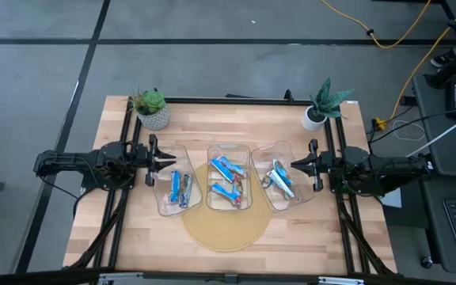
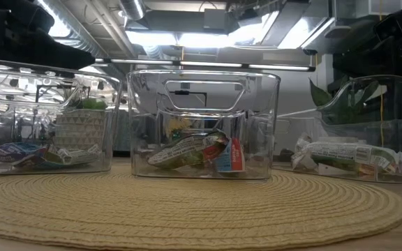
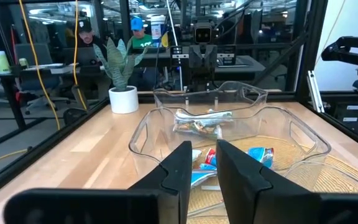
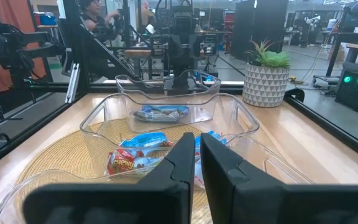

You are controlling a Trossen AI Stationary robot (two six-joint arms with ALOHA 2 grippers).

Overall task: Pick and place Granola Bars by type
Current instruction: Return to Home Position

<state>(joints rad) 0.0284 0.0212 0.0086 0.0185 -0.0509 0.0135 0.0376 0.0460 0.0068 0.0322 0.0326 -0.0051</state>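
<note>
Overhead looks straight down, low level and close, wrists inward; all share the middle bin (image 1: 229,149).

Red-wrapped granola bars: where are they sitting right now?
In the high view, the red-wrapped granola bars lie inside the middle clear bin, which stands on the round woven mat.

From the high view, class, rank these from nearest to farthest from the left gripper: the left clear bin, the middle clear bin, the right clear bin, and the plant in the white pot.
From the left gripper:
1. left clear bin, right beside it.
2. middle clear bin, at table centre.
3. right clear bin, right of centre.
4. plant in the white pot, back right corner.
</note>
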